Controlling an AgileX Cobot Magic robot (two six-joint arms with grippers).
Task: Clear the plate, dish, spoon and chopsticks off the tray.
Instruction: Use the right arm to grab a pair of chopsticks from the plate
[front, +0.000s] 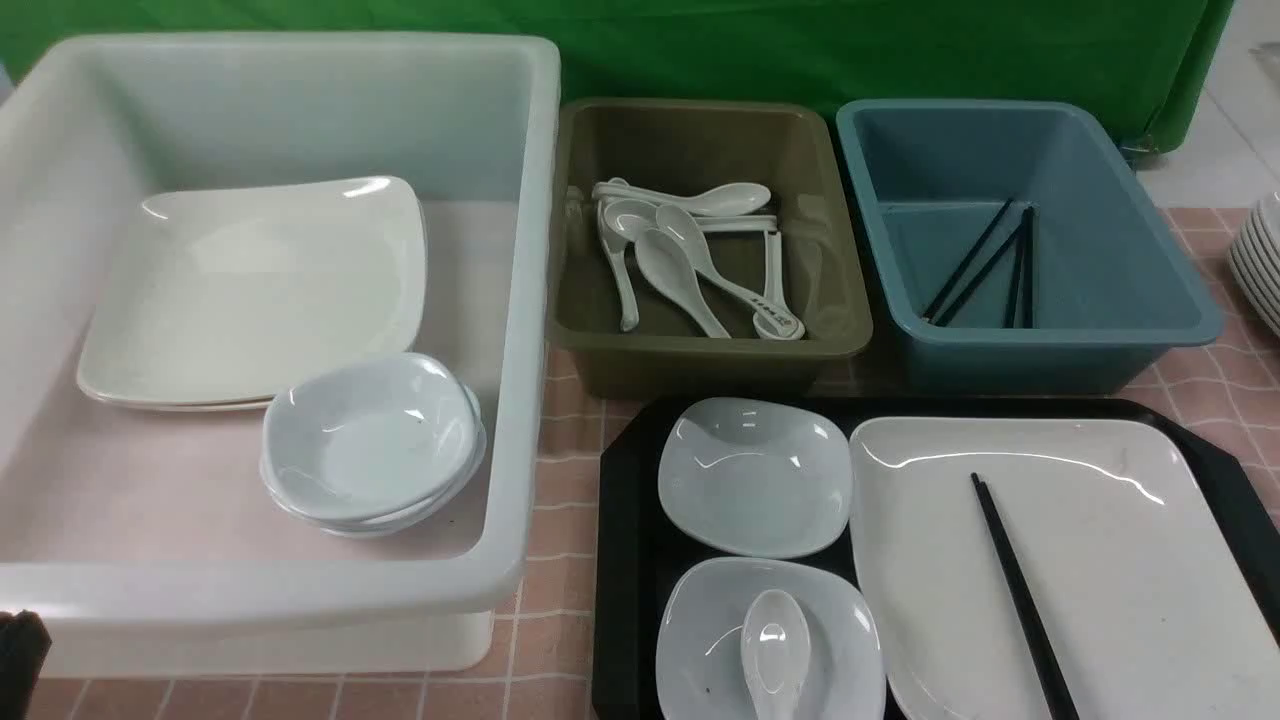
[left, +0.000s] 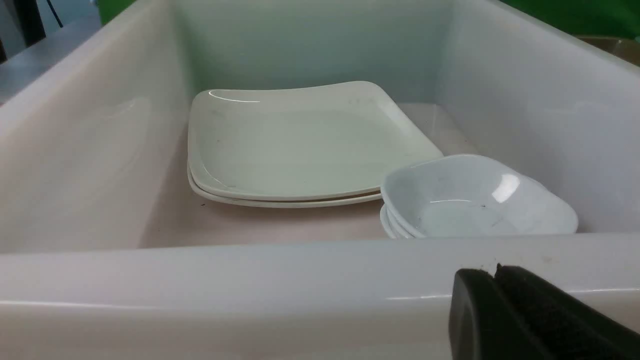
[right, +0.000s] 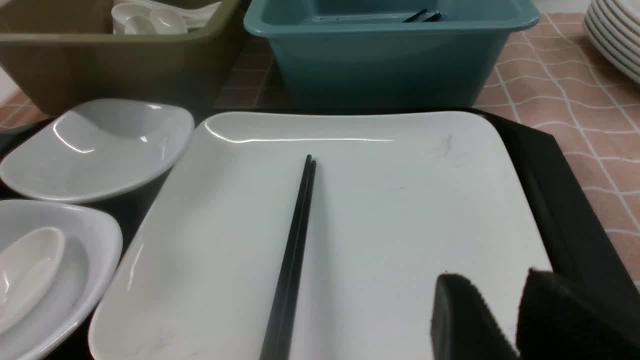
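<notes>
In the front view the black tray (front: 625, 560) fills the lower right of the frame, resting on the pink tiled tabletop (front: 570, 470). The white plate (front: 1100, 600) covers the tray's right part, and the black chopsticks (front: 1020, 590) lie together on it, running down toward the bottom edge. Left of the plate sit two small pale dishes: the upper dish (front: 755, 475) is empty, and the lower dish (front: 700, 640) holds the white spoon (front: 775, 640).

The white tub (front: 520, 300) on the left contains stacked plates and small dishes. At upper centre the olive tub (front: 700, 360) holds spoons, and the blue tub (front: 1050, 350) to its right holds chopsticks.

In the left wrist view the left gripper (left: 495, 272) is closed, with its pads pressed together on nothing, in front of the white tub's wall. In the right wrist view the right gripper (right: 495, 277) hangs over the plate's lower right, pads slightly apart and empty.
</notes>
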